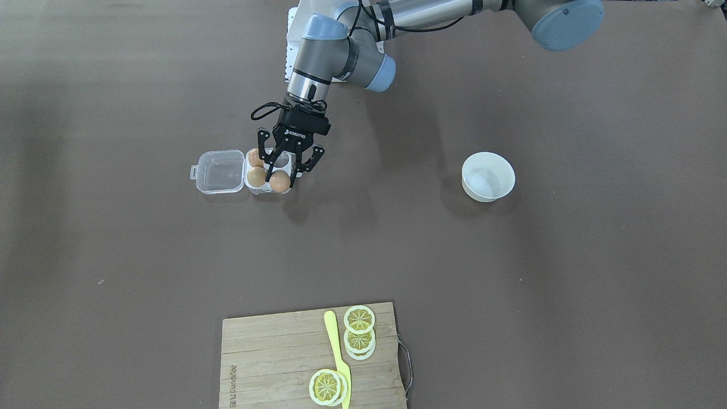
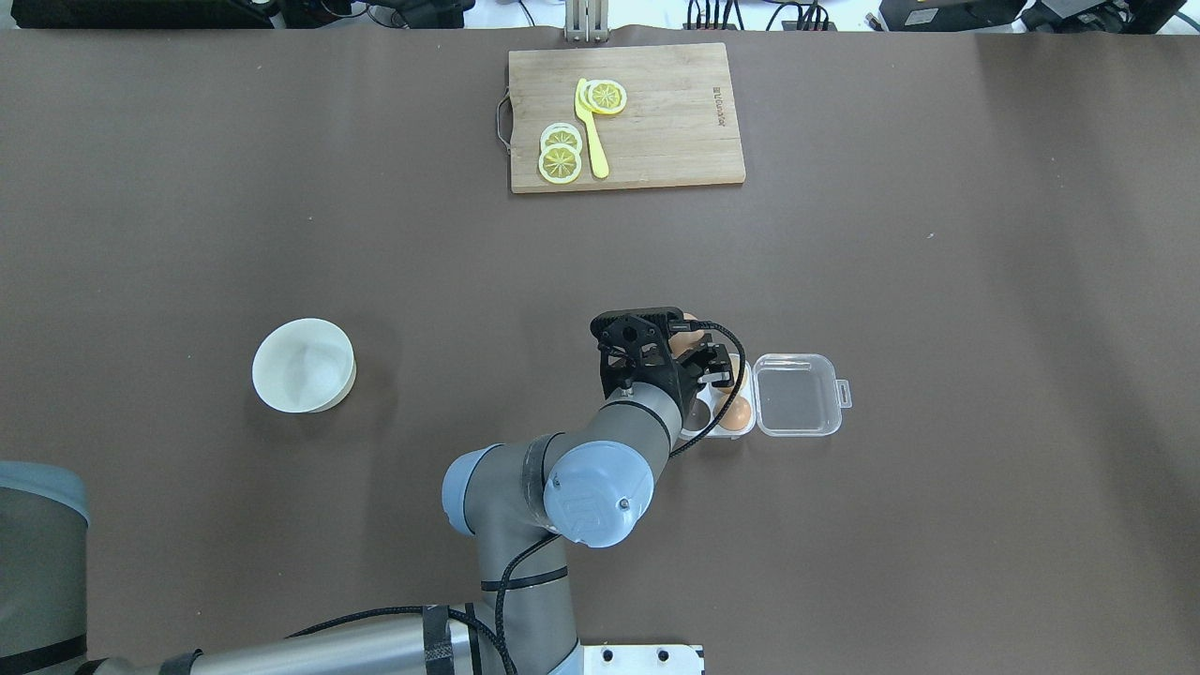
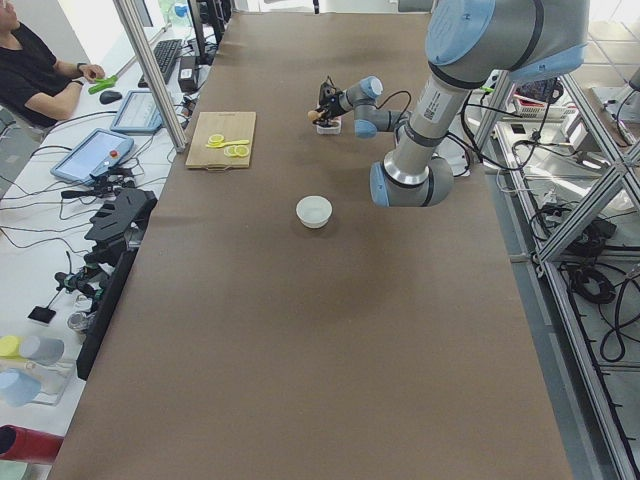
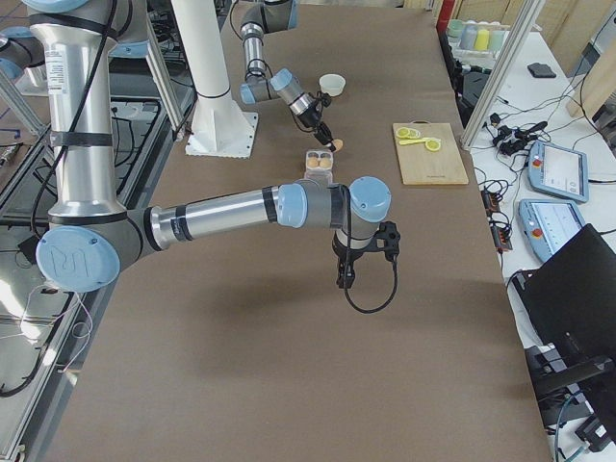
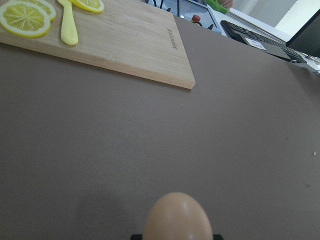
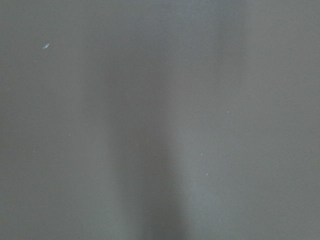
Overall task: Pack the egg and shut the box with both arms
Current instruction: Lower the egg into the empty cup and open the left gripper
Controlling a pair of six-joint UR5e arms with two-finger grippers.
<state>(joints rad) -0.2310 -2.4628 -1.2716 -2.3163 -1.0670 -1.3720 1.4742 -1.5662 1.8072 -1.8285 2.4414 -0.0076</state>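
In the front-facing view the left gripper (image 1: 283, 175) is seen closed on the egg (image 1: 279, 182), its fingers drawn in only as far as the shell allows. The egg is carried at the right side of the box (image 1: 218, 172), away from the lid, which lies folded open and flat to the left. Two more eggs (image 1: 257, 176) are seated in the cups beside the hinge. A white bowl (image 1: 488, 176) stands well apart, far to the right.

From overhead the base is mostly hidden by the wrist. The egg shows at the far side of the gripper, and the lid lies to the right with its latch tab outermost.

In the left side view the egg can be made out at the far arm's fingertips.

In the right side view the egg is seen at the far arm's fingertips, just beside the box and not yet in a cup. The right gripper (image 4: 346, 274) hangs over bare table, nearer the camera; whether its jaws are parted cannot be told.

In the left wrist view the egg fills the bottom centre, with the cutting board (image 5: 125, 40) far beyond. The right wrist view shows only table.

The egg is judged light, rigid and brittle, its smooth shell liable to slip. It is best held lightly across its widest part and released low in a cup. The box is judged thin, light and springy, and likely to slide when pressed. The lid is best taken at its free edge by the tab while the base is steadied.
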